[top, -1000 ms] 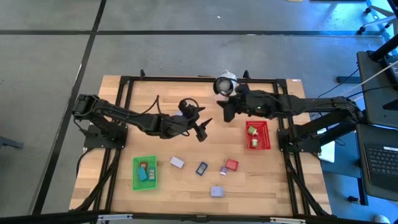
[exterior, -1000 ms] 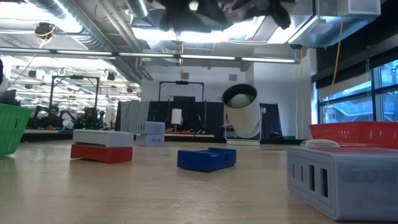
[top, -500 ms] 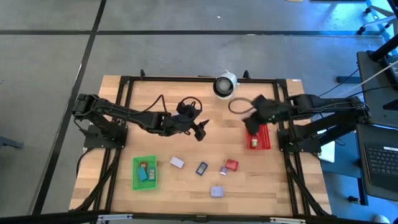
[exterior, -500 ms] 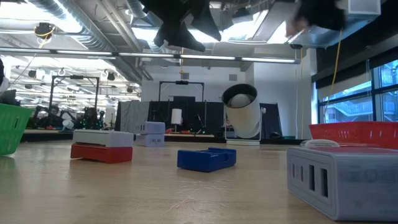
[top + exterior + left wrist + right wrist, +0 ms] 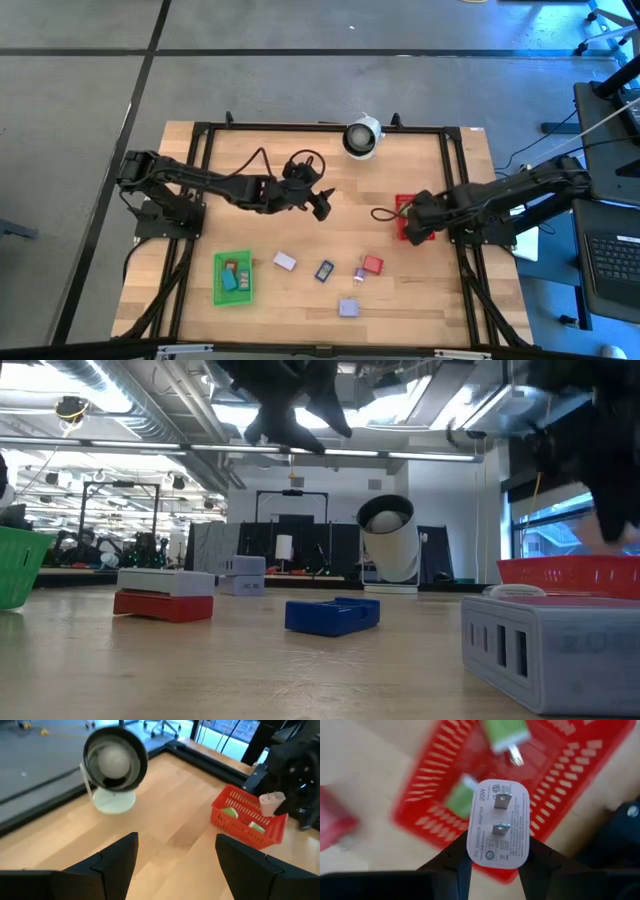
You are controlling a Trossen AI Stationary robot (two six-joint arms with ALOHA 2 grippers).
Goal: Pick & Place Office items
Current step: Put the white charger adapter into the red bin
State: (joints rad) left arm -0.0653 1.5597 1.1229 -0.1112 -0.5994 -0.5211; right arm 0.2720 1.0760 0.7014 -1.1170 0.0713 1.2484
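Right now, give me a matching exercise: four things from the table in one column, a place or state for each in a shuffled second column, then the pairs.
1. white charger
2. green bin
3. left gripper
4. white-and-black device

A. at the table's far edge
B. open, holding nothing
C. held in the right gripper over the red bin
D. near the table's front left, pieces inside

Pairs: 1-C, 2-D, 3-B, 4-A

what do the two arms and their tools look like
Both arms are dark, jointed links with black cables looping near the wrists. The left tool has two flat, dark, angular fingers. The right tool has matching dark fingers.
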